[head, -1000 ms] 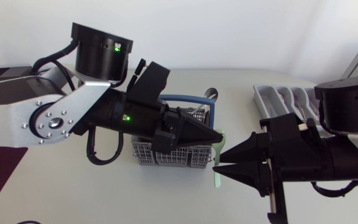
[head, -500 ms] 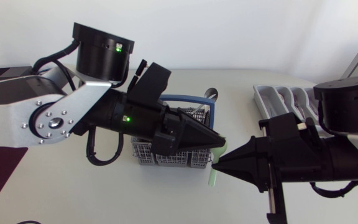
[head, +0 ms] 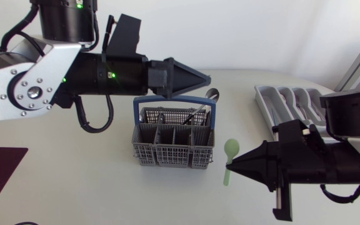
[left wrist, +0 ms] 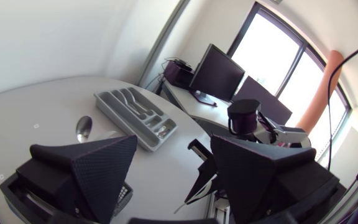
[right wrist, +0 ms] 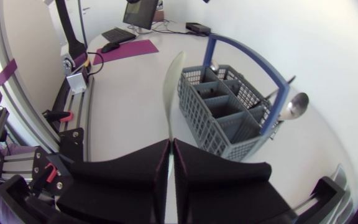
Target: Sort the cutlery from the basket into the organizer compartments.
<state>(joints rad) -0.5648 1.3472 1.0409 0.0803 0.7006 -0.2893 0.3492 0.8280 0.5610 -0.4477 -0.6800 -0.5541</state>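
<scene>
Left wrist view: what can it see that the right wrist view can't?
Only the left wrist view clearly shows the organizer with its compartments, seen past the open left gripper. Only the right wrist view clearly shows the green spoon, pinched in the shut right gripper, and the compartments of the basket. Both show the metal spoon standing in the basket.
</scene>
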